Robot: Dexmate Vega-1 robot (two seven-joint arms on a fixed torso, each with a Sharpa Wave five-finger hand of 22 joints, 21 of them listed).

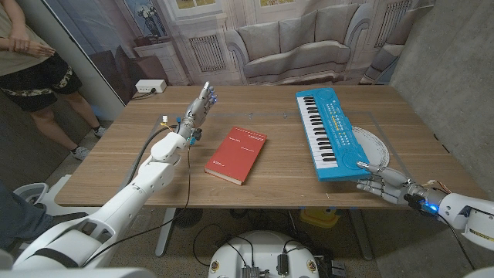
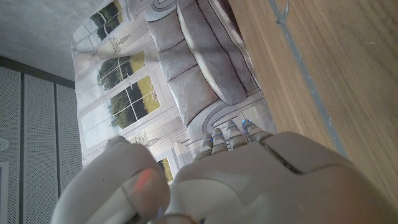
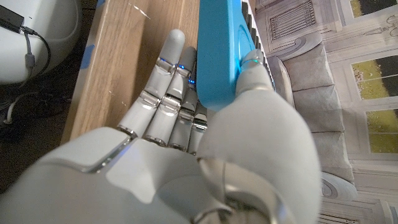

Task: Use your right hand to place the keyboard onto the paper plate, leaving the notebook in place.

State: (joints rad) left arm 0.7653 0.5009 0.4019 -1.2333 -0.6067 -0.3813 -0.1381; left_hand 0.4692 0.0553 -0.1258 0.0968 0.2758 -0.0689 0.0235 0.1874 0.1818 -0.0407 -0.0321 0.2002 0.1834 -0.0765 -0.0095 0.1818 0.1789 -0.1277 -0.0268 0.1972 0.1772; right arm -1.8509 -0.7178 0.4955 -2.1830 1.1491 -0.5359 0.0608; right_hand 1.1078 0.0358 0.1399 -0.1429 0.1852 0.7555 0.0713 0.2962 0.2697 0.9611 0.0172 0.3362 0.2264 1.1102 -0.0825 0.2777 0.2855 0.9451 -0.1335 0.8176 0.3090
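Note:
The blue toy keyboard [image 1: 330, 131] is held raised, lengthwise, over the right side of the wooden table, its right edge over the white paper plate [image 1: 380, 147], which is partly hidden beneath it. My right hand [image 1: 384, 185] grips the keyboard's near end. In the right wrist view the thumb presses one face of the keyboard [image 3: 221, 56] and the fingers [image 3: 165, 93] reach along the other. The red notebook [image 1: 237, 154] lies mid-table, apart from both hands. My left hand [image 1: 197, 112] points level forward over the table's left part, fingers extended, holding nothing.
A person [image 1: 31, 69] stands beyond the table's far left corner. A white box [image 1: 150, 86] sits on the table's far left corner. A printed sofa backdrop [image 1: 301, 38] hangs at the back. Bare wood [image 1: 262, 100] lies between the notebook and the keyboard.

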